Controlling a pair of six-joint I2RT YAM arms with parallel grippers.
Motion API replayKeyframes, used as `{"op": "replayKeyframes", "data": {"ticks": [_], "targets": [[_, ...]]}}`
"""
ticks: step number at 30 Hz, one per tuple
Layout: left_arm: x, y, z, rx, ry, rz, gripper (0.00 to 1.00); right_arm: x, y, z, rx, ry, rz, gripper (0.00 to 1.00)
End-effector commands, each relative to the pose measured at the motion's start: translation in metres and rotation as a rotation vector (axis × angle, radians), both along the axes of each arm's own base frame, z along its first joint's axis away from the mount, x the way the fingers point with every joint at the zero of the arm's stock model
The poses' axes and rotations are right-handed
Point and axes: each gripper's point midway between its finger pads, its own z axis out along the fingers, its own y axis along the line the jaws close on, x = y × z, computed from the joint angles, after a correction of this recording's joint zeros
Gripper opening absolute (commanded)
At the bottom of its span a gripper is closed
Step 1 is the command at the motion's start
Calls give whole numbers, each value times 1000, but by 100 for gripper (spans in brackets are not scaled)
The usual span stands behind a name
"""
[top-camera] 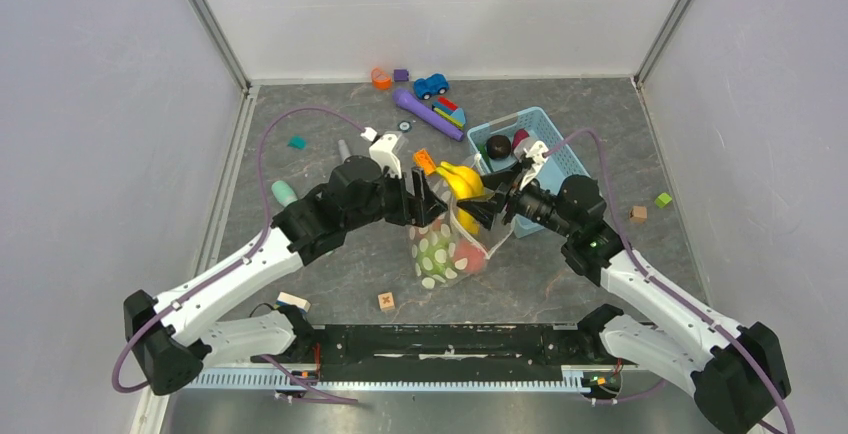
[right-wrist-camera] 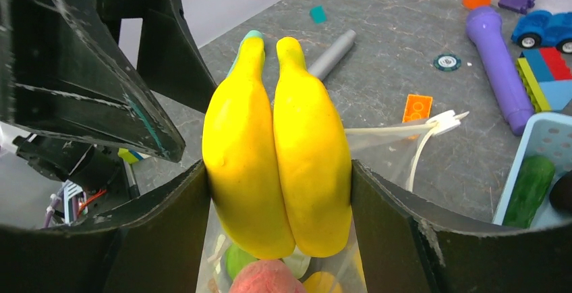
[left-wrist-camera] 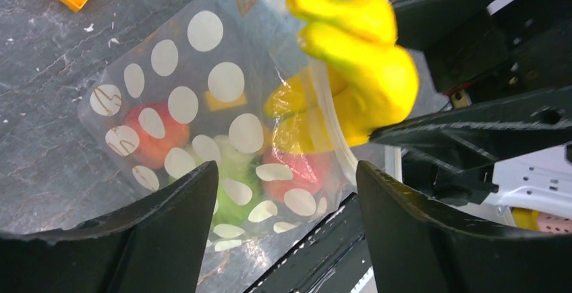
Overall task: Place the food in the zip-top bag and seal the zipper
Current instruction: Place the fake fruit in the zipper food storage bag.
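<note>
Grey tabletop [top-camera: 560, 274]: right gripper [right-wrist-camera: 276, 171] clamps the banana [right-wrist-camera: 278, 144] at the mouth of the bag [top-camera: 440, 254]; left gripper [left-wrist-camera: 287, 171], beside the bag, gapes wide, empty.

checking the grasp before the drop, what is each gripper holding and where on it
The right gripper clamps the banana bunch across its thick middle, over the zip-top bag. The left gripper is open, holding nothing.

Yellow banana bunch [right-wrist-camera: 276, 144], white-dotted clear bag [left-wrist-camera: 177, 63], light blue basket [top-camera: 566, 157]

Bright, even light; wrist views' near edges seemingly soft.
</note>
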Motion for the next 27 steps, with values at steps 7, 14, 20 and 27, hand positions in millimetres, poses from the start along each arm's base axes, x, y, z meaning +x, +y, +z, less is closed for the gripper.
{"op": "replayKeyframes", "data": {"ticks": [7, 14, 20, 27], "targets": [[30, -45, 3, 32, -11, -79, 87, 3, -13, 22, 236, -6, -113, 0], [46, -58, -9, 65, 11, -60, 77, -6, -20, 30, 290, -32, -116, 0], [64, -64, -19, 105, 4, -19, 72, -11, -19, 33, 306, -31, -92, 0], [88, -50, -19, 211, -47, 84, 5, -8, -22, 20, 262, 7, -124, 0]]}}
